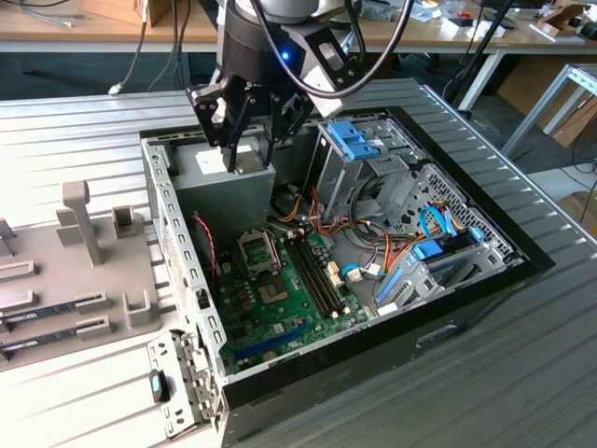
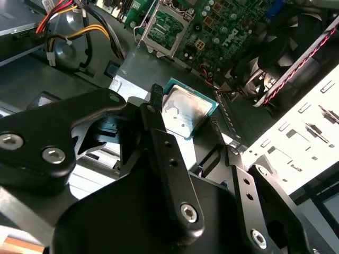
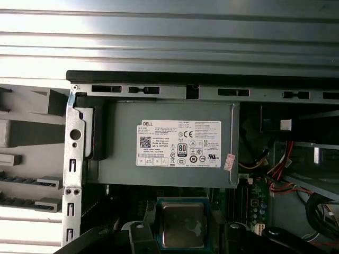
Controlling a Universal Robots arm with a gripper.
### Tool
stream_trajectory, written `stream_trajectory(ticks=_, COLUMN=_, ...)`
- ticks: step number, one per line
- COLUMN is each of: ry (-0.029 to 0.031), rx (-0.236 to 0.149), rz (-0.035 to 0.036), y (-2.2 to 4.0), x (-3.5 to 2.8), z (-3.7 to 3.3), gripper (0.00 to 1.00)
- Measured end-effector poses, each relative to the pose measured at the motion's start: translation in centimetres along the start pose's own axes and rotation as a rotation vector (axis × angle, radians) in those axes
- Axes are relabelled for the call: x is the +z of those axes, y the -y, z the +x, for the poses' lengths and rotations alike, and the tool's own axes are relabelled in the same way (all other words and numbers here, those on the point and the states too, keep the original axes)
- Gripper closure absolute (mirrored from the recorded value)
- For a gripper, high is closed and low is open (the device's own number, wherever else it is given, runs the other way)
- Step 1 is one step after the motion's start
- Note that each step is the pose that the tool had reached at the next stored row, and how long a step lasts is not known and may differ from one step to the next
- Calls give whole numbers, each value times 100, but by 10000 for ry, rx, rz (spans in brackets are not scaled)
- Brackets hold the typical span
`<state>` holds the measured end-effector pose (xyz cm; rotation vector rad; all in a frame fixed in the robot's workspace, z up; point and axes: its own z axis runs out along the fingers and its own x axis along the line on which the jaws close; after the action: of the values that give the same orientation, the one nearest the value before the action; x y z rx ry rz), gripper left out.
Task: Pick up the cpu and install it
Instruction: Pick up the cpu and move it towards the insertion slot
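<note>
End effector [image 2: 185,107] grips the cpu [image 2: 186,114] above the power supply [image 3: 122,169].

White printed label [image 3: 179,144] on the power-supply box [image 3: 119,132], square code, round marks (wording too small to tell)

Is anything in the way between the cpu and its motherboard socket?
Nothing visible. The gripper holds the cpu above the power supply; the socket lies just past it, with open space between.
</note>
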<state>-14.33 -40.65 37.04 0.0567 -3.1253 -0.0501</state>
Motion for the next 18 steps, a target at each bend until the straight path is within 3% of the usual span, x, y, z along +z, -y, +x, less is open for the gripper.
stream_trajectory(ticks=18, ry=-2, rx=2, rz=68, y=23, x=107, z=-102, gripper=53)
